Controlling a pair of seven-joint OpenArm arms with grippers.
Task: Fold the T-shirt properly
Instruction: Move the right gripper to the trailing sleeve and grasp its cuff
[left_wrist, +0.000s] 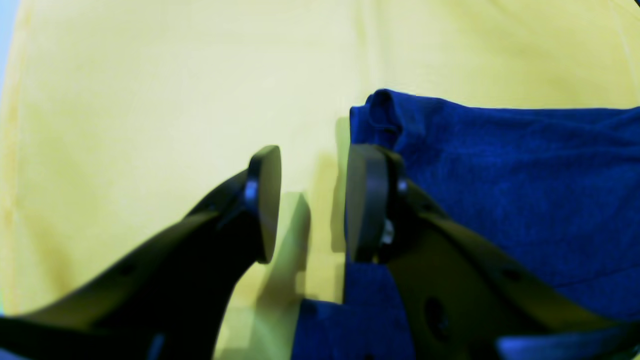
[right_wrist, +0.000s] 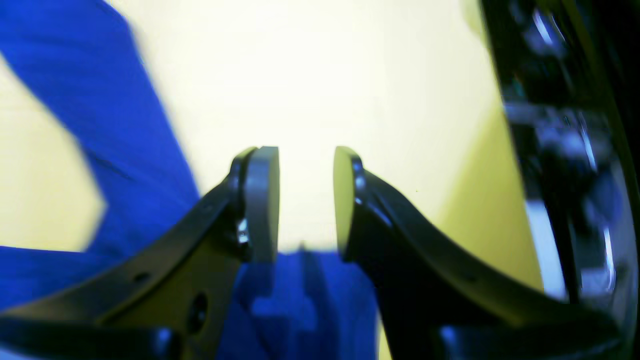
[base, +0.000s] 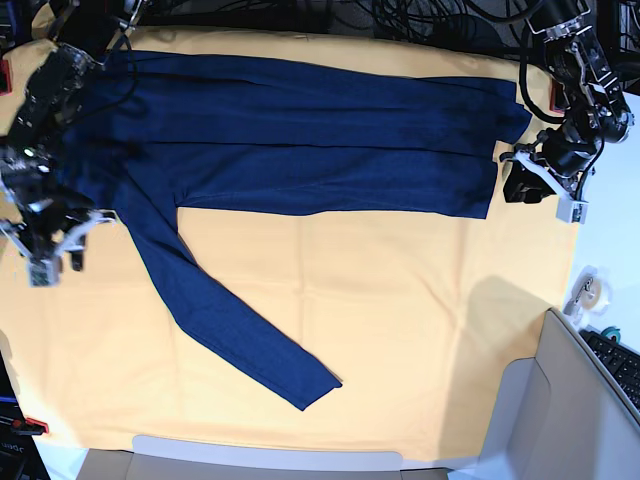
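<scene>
The dark navy T-shirt (base: 300, 150) lies folded into a long band across the far side of the yellow-orange cloth (base: 380, 300). One sleeve (base: 230, 320) runs diagonally toward the near edge. At the band's right end, my left gripper (base: 522, 185) stands open just off the shirt's edge (left_wrist: 500, 175). In the left wrist view only yellow cloth shows between the left gripper's (left_wrist: 312, 205) pads. Beside the shirt's left end, near the sleeve's root, my right gripper (base: 58, 255) hovers. The right wrist view shows the right gripper (right_wrist: 305, 200) open and empty, with blue fabric (right_wrist: 100, 100) to its left and below.
A tape roll (base: 583, 290) and a keyboard (base: 622, 362) lie off the cloth at the right. A grey cardboard box (base: 530, 420) stands at the near right corner. Cables (base: 400, 15) run behind the table's far edge. Red clamps (base: 30, 426) hold the cloth at the left.
</scene>
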